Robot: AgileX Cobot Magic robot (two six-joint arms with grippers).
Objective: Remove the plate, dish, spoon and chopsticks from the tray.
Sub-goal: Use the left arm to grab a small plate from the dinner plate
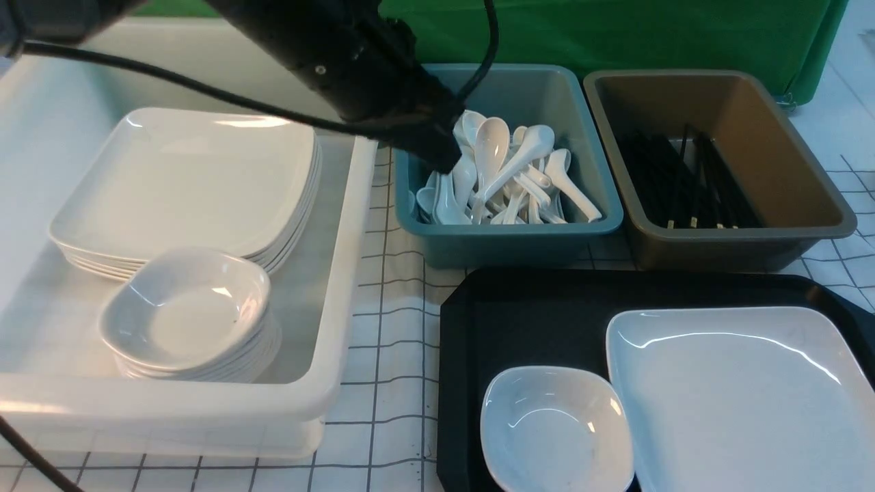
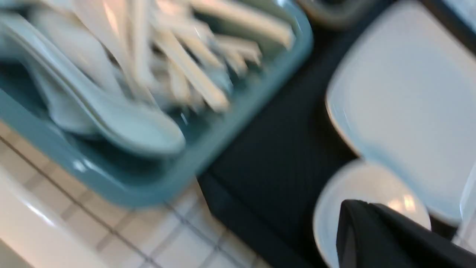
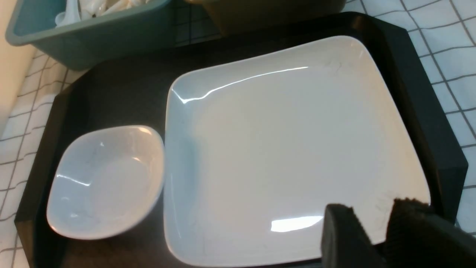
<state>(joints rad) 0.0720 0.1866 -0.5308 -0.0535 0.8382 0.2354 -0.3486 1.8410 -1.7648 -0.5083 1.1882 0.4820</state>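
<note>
Roughly half done, by my read. Far left, white bin (image 1: 342, 287) holds a plate stack (image 1: 191, 184) and a dish stack (image 1: 184, 314), the likely drop spots for what's left. Left gripper (image 1: 441, 154) hangs over the near-left corner of the teal tub (image 1: 506, 239), jaws closed, and nothing visible in them; its wrist view is blurred but shows no object at the tip. Tub holds a pile of spoons (image 1: 506, 178). No spoon on the tray, so I count that item done, though I can't tell which one in the pile is ours. Brown tub (image 1: 738, 239) has chopsticks (image 1: 683, 184) lying in it. None on the tray, so I count those done too. Tray (image 1: 519, 321) sits near right, with the dish (image 1: 554, 430) on its left part just beside the plate (image 1: 738, 403); neither cleared yet. Right gripper (image 3: 372, 216) shows only in its wrist view: jaws apart, hovering over a corner of the plate near the tray rim, gripping nothing.
</note>
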